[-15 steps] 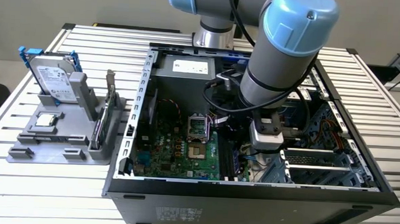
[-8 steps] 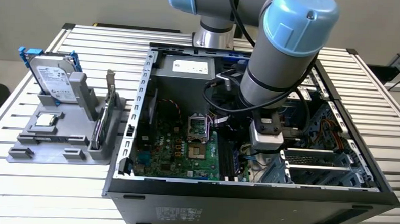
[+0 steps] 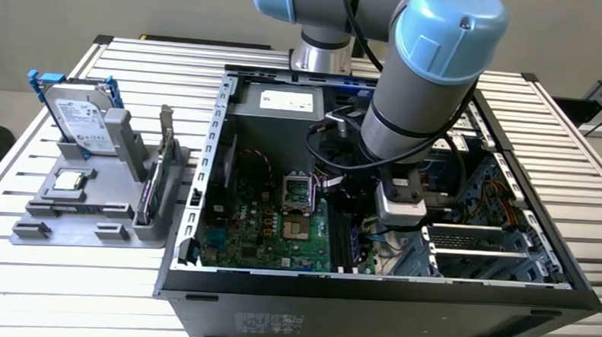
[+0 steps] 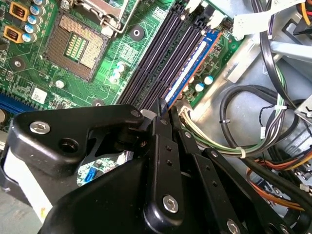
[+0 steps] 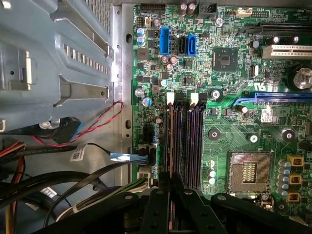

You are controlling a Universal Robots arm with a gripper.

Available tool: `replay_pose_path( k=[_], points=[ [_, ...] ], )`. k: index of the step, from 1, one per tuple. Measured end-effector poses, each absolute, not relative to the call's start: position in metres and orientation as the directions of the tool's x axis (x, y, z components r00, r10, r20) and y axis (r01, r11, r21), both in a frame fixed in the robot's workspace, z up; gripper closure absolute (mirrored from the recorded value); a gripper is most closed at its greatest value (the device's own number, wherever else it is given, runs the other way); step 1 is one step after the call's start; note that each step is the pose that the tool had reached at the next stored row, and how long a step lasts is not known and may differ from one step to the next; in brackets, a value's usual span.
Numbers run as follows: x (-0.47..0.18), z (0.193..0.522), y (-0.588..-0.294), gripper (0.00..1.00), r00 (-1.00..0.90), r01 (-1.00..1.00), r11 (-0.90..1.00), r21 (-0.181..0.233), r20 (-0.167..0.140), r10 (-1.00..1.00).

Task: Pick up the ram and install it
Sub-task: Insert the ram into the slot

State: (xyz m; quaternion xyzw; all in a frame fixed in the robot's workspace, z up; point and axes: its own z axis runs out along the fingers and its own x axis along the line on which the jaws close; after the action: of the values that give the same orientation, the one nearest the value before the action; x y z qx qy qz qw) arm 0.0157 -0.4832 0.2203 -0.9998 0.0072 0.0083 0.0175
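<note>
The ram (image 4: 192,66) is a dark blue stick with a white label. It stands on edge in the outermost of the long black slots (image 4: 161,53) on the green motherboard (image 3: 268,228), beside the board's edge. In the first wrist view the ram (image 5: 171,141) appears edge-on. My gripper (image 4: 166,109) is down inside the open computer case, with its black fingers closed around the near end of the ram. The gripper (image 5: 170,179) lines up with that outer slot, and in the exterior view the gripper (image 3: 377,236) hangs low beside the board.
The CPU socket (image 4: 78,46) lies open beside the slots. Cable bundles (image 4: 253,146) run close to the ram's slot, next to a metal drive cage (image 3: 480,245). At the exterior view's left, a grey holder (image 3: 86,212) carries a hard drive (image 3: 80,117) and a bracketed card (image 3: 153,185).
</note>
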Motion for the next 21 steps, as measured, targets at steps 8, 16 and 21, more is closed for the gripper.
replay_pose_path(
  k=[8,16,21],
  points=[
    [0.0157,0.2197,-0.4832,1.00,1.000,-0.021,-0.999,-0.034,-0.017,-0.021],
    [0.0161,0.2196,-0.4832,1.00,0.999,-0.046,-0.998,-0.034,-0.017,-0.045],
    [0.0161,0.2190,-0.4833,1.00,0.998,-0.054,-0.998,-0.034,-0.017,-0.054]
  ],
)
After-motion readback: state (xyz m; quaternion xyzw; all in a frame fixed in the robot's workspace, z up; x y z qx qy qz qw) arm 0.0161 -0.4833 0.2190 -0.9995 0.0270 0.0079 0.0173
